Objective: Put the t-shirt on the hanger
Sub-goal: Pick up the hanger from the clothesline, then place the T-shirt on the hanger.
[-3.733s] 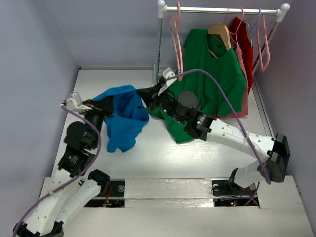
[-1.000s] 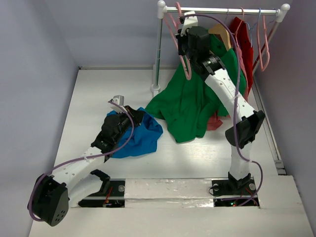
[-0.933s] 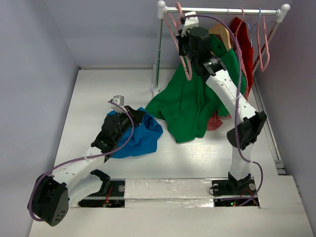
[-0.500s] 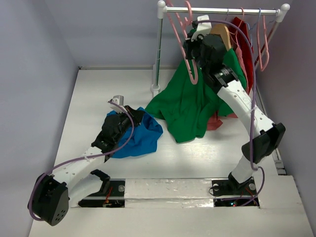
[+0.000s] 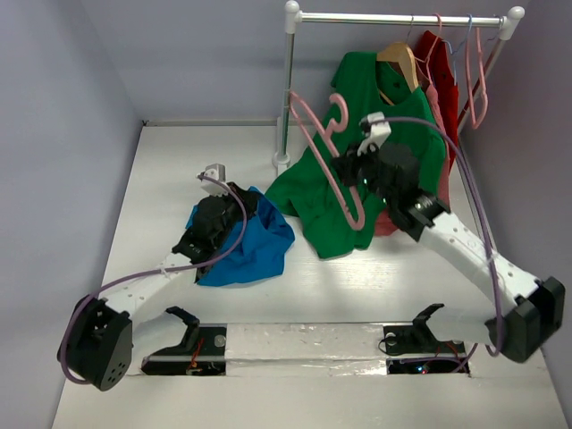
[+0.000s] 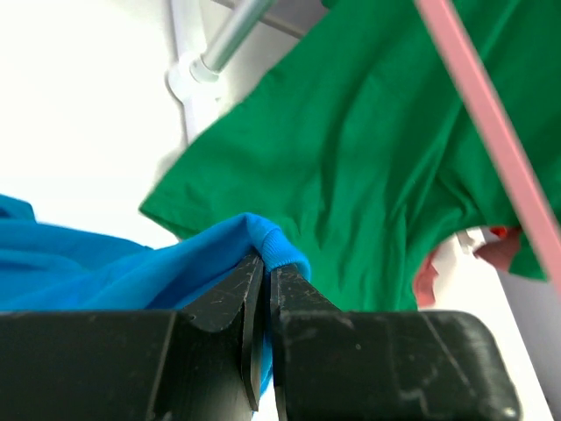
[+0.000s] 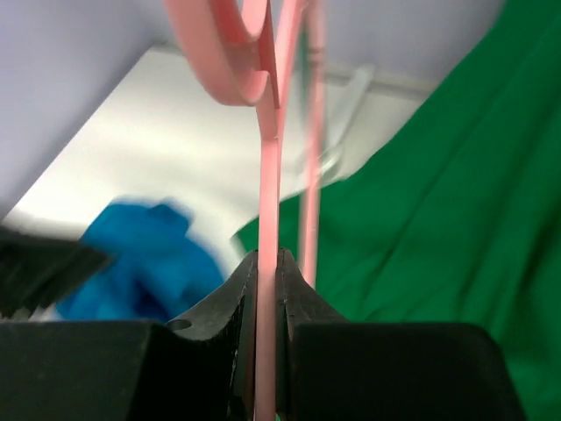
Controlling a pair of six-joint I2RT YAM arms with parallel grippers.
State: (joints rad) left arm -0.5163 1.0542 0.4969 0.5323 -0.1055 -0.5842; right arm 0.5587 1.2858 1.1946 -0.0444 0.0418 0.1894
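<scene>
The left end effector is fully closed, its two fingers pinching a ribbed edge fold of the bright blue t-shirt right at the fingertips. The rest of the t-shirt lies bunched on the white desk below and behind that end effector, partly under the arm. Ahead of the fingertips spreads the hem of the green t-shirt, and beyond it the foot of the rack's post.

The right end effector is closed to a narrow gap on the light pink hanger — a thin plastic bar runs straight between the fingers. In the wrist view the curved hook stands above the fingertips, and a second bar shows just past them. The hanger is held tilted in the air in front of the green t-shirt, its hook free of the rail. The blue t-shirt sits low and to the left of this end effector, well apart from the hanger — not on it
</scene>
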